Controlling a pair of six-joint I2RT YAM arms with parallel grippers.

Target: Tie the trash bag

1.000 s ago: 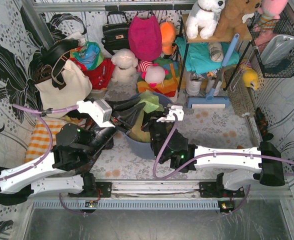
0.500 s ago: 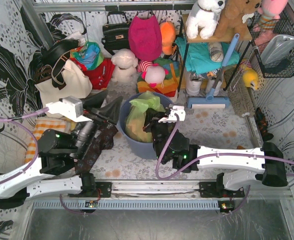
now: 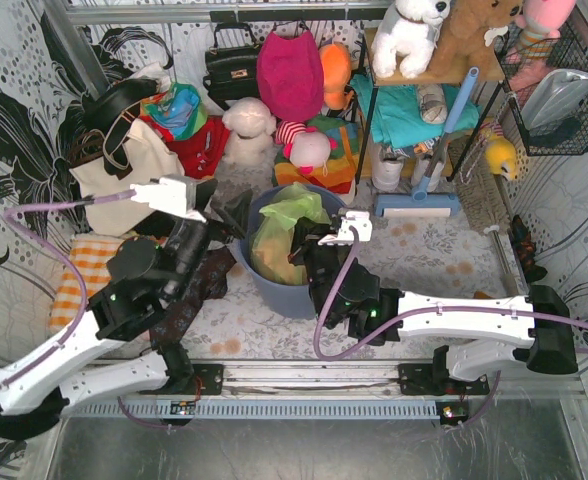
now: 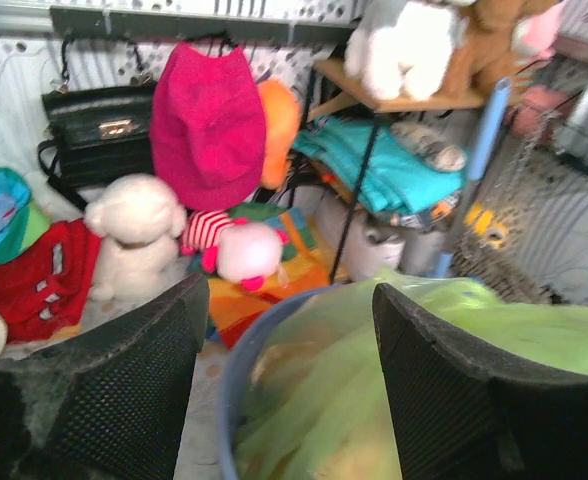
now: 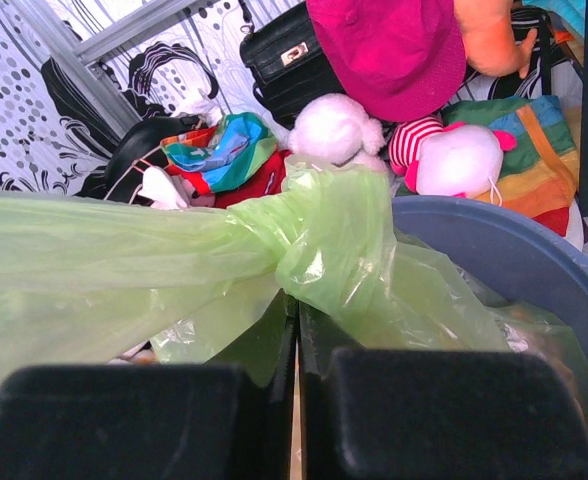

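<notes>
The left gripper has pulled back from over the blue-grey bin to just outside its left rim, and its jaws now stand wide apart with nothing between them. The trash bag sits in that bin, its neck gathered into a knotted bunch. The right gripper is pressed together on the green film just beneath the bunch.

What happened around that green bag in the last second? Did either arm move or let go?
The left gripper let go of the trash bag, swung away to the left, then came partway back and now stands open beside the bin's left rim. With it gone, more of the bag's top shows above the bin. The right gripper stayed shut on the bag, and the bin did not move.
</notes>
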